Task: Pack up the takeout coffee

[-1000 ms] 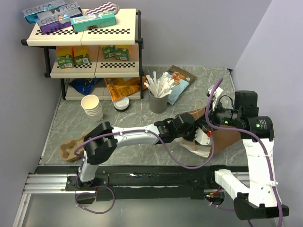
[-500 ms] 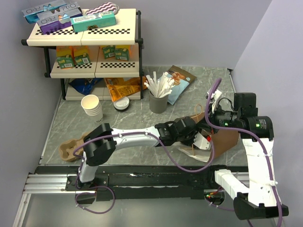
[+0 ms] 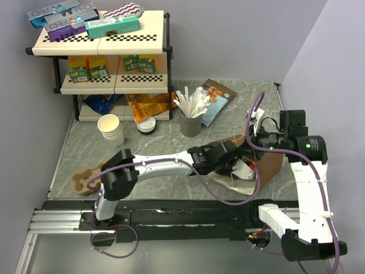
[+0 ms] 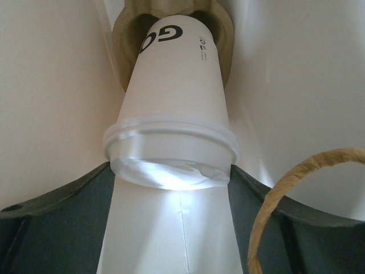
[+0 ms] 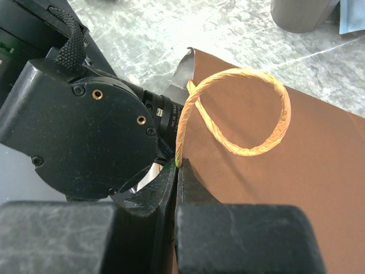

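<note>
Left arm: stretched right, left gripper [image 4: 171, 171] inside brown paper bag [image 3: 272, 166], clasping takeout coffee [image 4: 171, 97] at lid; cup base in cup carrier [image 4: 225, 34]. Right arm: right gripper [image 5: 178, 171] clenched on bag rim. Carrier mostly hidden.

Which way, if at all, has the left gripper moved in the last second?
Yes. The left gripper has eased slightly to the left.

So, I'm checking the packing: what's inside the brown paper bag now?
Inside the brown bag: the takeout coffee, lid toward the camera, its base in a pulp cup carrier, between the fingers of the left tool. Anything behind the carrier is hidden.
</note>
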Motion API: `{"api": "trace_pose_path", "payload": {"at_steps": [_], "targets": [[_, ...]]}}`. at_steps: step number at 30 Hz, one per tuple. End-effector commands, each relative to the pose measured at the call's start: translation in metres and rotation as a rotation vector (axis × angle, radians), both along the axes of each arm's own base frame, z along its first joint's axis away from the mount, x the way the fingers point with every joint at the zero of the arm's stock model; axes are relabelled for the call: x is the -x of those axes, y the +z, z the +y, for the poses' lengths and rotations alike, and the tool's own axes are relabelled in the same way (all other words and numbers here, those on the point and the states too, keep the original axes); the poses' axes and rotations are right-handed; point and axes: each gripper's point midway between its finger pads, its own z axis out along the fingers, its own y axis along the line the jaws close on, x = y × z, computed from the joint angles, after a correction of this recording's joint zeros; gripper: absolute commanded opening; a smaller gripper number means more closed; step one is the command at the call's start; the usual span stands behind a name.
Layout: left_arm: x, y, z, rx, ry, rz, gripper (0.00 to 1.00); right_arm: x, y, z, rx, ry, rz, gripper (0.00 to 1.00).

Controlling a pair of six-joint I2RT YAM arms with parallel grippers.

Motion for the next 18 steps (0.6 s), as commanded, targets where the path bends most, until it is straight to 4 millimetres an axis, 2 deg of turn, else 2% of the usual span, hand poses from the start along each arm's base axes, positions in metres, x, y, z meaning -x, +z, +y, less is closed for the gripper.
{"api": "trace_pose_path", "payload": {"at_steps": [1, 10, 18], "targets": [[-0.004, 0.007, -0.006, -0.019, 0.030, -0.019, 0.01, 0.031, 0.025, 0.027, -0.180, 0.114, 0.072, 0.00], [0.000, 0.007, 0.003, -0.101, 0.021, -0.023, 0.01, 0.017, 0.024, 0.029, -0.203, 0.088, 0.095, 0.00], [-0.009, -0.020, -0.003, -0.201, 0.010, -0.077, 0.01, 0.015, 0.022, 0.035, -0.278, 0.041, 0.176, 0.00]]}}
